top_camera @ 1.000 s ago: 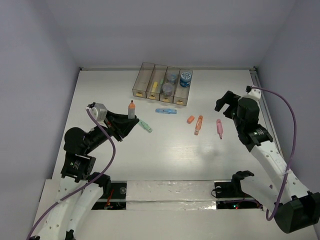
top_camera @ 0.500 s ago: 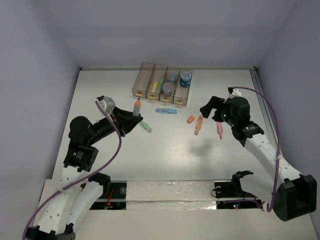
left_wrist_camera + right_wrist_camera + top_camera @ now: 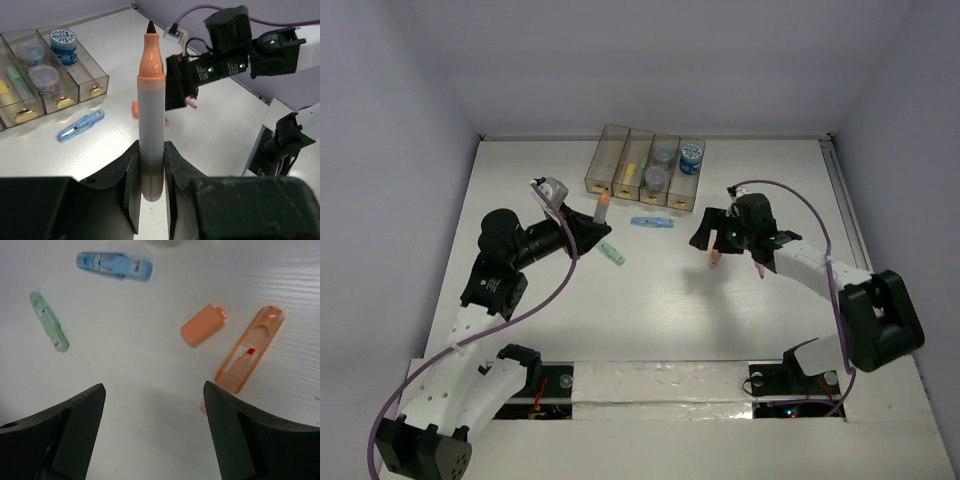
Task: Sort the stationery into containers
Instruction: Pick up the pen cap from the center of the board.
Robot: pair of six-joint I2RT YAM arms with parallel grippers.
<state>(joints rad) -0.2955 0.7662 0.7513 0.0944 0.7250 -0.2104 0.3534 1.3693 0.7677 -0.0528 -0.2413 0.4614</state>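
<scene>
My left gripper (image 3: 588, 232) is shut on a grey marker with an orange tip (image 3: 151, 110) and holds it upright above the table, near the four smoky bins (image 3: 603, 160). My right gripper (image 3: 154, 390) is open and empty, low over the table. An orange cap (image 3: 202, 326) and an orange stick (image 3: 250, 350) lie just beyond its right finger. A blue stick (image 3: 114, 265) and a green stick (image 3: 48, 321) lie further off. A pink stick (image 3: 759, 262) lies right of the right gripper (image 3: 707, 236). Small tubs sit in the two right bins.
The second bin holds a yellow stick (image 3: 630, 172) and a green one. The white table's walls close it in at the back and sides. A taped strip (image 3: 660, 385) runs along the near edge between the arm bases.
My left gripper has carried the marker right and back toward the bins. My right arm has swung left and down from the right side to the orange pieces.
</scene>
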